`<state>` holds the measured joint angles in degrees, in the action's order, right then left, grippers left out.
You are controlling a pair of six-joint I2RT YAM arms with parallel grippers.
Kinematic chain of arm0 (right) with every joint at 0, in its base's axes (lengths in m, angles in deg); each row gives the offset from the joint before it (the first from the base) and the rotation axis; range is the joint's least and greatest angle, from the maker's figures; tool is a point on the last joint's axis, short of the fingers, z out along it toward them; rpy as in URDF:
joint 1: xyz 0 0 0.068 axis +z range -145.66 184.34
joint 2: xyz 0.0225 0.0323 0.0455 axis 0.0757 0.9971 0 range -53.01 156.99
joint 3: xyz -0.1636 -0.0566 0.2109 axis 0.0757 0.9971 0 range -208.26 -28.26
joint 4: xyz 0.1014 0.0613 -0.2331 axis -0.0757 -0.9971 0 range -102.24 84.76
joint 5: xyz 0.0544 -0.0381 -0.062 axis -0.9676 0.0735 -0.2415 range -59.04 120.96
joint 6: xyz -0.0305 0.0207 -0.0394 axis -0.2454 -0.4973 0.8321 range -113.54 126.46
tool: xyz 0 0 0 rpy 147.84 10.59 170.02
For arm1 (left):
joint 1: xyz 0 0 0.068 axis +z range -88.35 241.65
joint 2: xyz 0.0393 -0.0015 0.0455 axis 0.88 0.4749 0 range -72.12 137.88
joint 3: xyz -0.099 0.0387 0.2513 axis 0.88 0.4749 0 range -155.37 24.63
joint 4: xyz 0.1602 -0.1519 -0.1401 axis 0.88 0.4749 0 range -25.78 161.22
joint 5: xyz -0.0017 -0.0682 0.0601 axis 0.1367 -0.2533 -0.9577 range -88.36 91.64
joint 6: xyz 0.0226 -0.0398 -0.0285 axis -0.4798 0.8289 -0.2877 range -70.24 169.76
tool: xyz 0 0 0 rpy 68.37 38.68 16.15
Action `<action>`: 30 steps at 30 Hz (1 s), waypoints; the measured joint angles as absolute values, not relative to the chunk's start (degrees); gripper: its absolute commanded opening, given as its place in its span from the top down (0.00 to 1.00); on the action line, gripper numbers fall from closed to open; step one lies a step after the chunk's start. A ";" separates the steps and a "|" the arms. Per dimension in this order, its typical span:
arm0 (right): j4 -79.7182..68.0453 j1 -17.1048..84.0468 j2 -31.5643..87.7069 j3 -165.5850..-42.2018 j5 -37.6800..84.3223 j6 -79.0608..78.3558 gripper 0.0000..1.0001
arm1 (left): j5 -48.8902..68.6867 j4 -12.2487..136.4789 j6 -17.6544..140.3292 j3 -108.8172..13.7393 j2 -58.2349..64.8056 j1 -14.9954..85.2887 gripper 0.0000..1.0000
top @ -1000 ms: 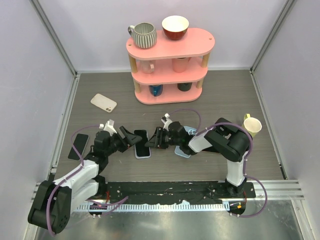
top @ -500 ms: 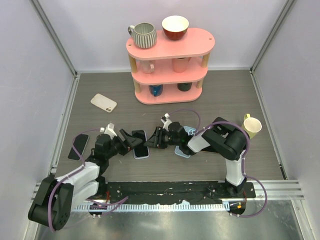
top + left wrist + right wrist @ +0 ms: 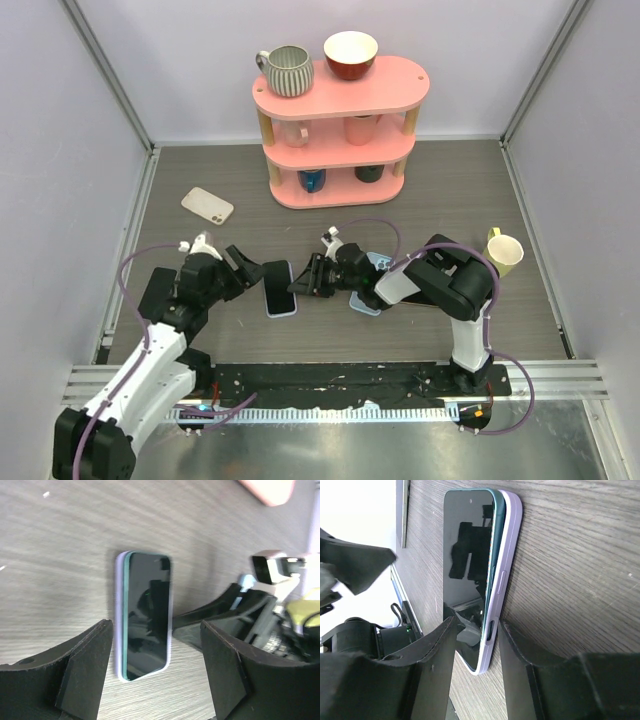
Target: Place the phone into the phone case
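Note:
The phone (image 3: 281,286), dark screen with a teal rim, lies in the lavender phone case (image 3: 283,311) on the table between the two arms. In the right wrist view the phone (image 3: 467,555) sits slightly proud of the case (image 3: 510,545) along one long edge. My right gripper (image 3: 475,632) is part open at the near end, one finger on the screen side and one on the case's side. My left gripper (image 3: 156,630) is open, with the phone (image 3: 147,615) lying beyond its fingers and untouched. From above, the left gripper (image 3: 250,268) stands just left of the phone and the right gripper (image 3: 303,282) at its right edge.
A pink three-tier shelf (image 3: 340,95) with mugs and a bowl stands at the back. A white phone (image 3: 207,205) lies at the back left, a black one (image 3: 152,295) by my left arm. A light blue case (image 3: 365,303) lies under my right arm, a yellow cup (image 3: 505,250) at far right.
My left arm has drawn back to the left, away from the phone, its gripper staying open. The right gripper has stayed part open beside the phone and case.

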<state>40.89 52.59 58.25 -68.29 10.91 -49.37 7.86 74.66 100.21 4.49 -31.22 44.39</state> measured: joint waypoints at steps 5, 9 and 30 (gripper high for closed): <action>39.82 52.66 58.25 -68.95 10.93 -49.17 0.55 | 5.45 77.04 99.97 4.97 -22.47 44.39 0.29; 39.03 52.70 58.25 -69.38 10.95 -48.98 0.55 | 6.76 72.82 100.15 6.11 -16.99 44.41 0.29; 37.76 53.03 58.93 -70.52 11.78 -48.41 0.61 | 15.11 42.00 105.50 10.57 -1.97 45.48 0.40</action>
<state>37.76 53.03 58.93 -70.52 11.78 -48.41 15.11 42.00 105.50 10.57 -1.97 45.48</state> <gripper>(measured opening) 0.389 0.611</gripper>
